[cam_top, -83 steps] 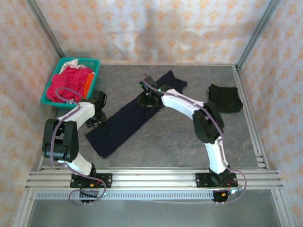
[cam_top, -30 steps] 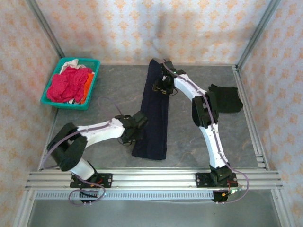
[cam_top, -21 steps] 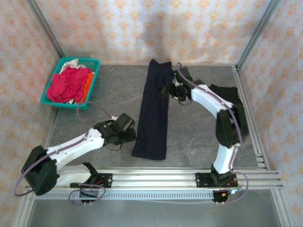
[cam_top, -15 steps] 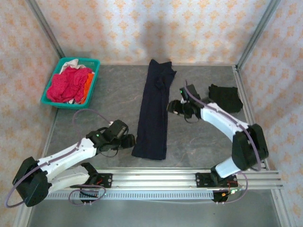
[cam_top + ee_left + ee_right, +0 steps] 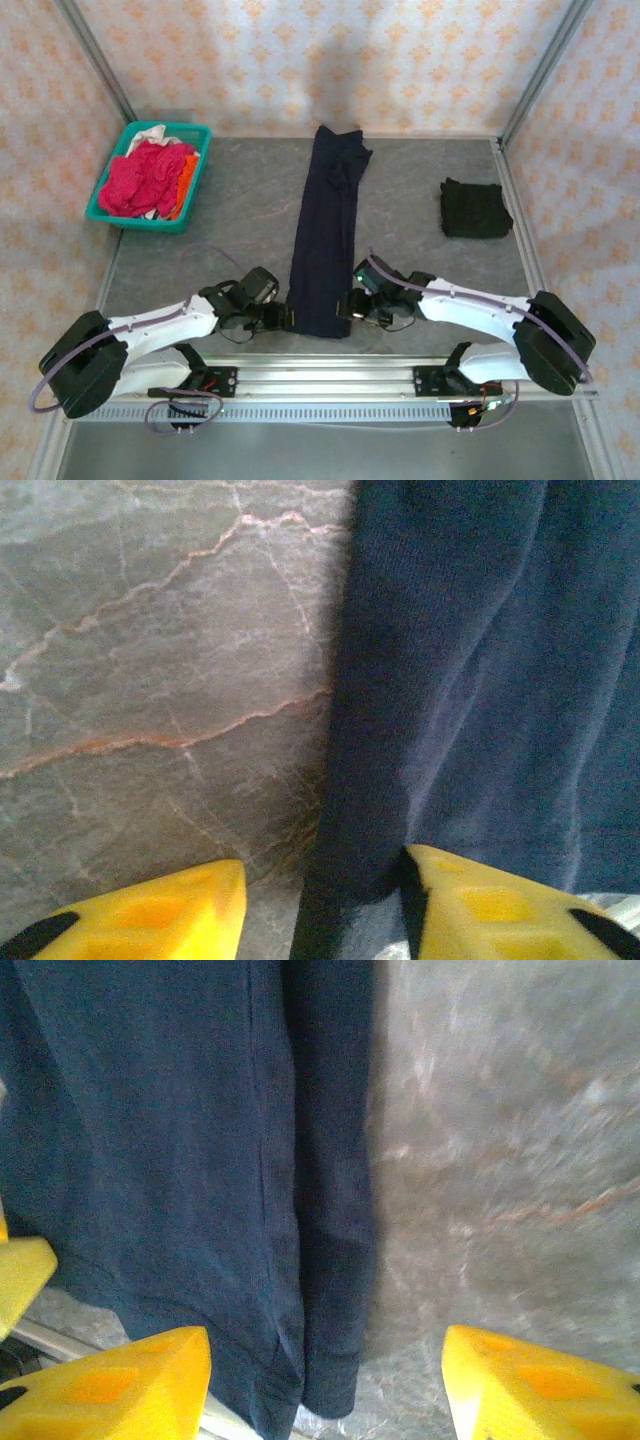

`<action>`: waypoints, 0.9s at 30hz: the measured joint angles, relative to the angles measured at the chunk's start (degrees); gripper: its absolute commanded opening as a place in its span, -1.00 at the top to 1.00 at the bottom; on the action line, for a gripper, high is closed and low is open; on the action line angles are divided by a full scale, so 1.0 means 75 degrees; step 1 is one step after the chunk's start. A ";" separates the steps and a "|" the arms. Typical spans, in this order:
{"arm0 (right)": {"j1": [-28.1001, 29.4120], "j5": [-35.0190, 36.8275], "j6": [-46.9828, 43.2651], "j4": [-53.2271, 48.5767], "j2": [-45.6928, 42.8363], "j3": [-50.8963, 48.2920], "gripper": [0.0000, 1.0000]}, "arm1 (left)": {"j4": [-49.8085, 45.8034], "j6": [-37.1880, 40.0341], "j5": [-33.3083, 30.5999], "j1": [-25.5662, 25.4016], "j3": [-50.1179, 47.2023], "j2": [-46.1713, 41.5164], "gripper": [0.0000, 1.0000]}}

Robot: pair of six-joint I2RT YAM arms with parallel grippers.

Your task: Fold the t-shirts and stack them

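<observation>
A dark navy t-shirt (image 5: 325,230) lies folded into a long narrow strip down the middle of the table. My left gripper (image 5: 287,318) sits low at its near left corner. In the left wrist view the gripper (image 5: 325,915) is open, with the shirt's left edge (image 5: 370,810) between the yellow fingers (image 5: 160,910). My right gripper (image 5: 351,305) is at the near right corner. The right wrist view shows it (image 5: 325,1385) open around the shirt's right edge (image 5: 335,1290). A folded black t-shirt (image 5: 475,208) rests at the right. Magenta-red (image 5: 140,178), orange and white t-shirts fill the basket.
The teal plastic basket (image 5: 190,131) stands at the far left corner of the grey stone-pattern table (image 5: 420,260). An aluminium rail (image 5: 320,378) runs along the near edge just behind both grippers. Frame posts and patterned walls enclose the table.
Both arms have swung down to the shirt's near end. The right gripper came from the far collar end to the near right corner; the left gripper shifted right to the near left corner.
</observation>
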 measured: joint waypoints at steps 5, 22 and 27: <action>0.0356 -0.0050 0.0796 0.0554 -0.0085 -0.0411 -0.21 | -0.0012 -0.0134 -0.0152 -0.0003 -0.0061 0.0003 0.68; 0.0469 0.0300 0.2075 0.1361 -0.0758 -0.1151 -0.12 | 0.0516 -0.0551 0.0192 -0.0216 -0.0099 -0.0472 1.00; 0.0475 0.0291 0.2127 0.1507 -0.0973 -0.1358 -0.05 | 0.0527 -0.0600 0.0169 -0.0216 -0.0178 -0.0490 1.00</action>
